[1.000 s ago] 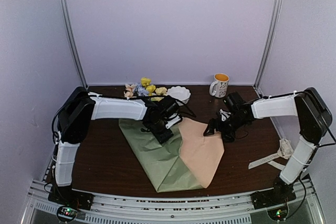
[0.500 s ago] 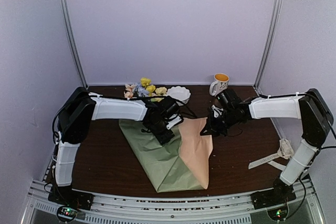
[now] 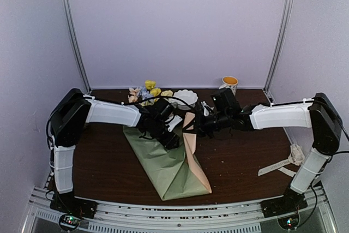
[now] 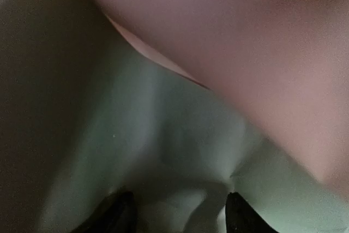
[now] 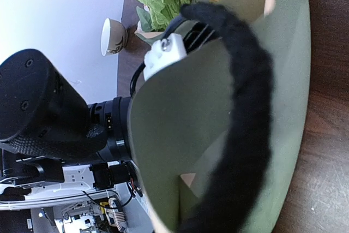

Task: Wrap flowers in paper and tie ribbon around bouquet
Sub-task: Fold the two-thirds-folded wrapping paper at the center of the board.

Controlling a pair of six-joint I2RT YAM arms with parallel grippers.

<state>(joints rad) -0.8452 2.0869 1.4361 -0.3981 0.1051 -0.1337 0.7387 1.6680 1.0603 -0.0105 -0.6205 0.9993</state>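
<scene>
Top external: right gripper is holding a flap of paper upright.
Its jaws are pinching the edge; left gripper is resting on the sheet, jaws apart.

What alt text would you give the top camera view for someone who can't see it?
The right gripper pinches the paper, standing its peach flap upright beside the left gripper, which rests on the sage-green side. The flowers, a white bowl and a mug sit at the back; the ribbon lies at the right.
</scene>
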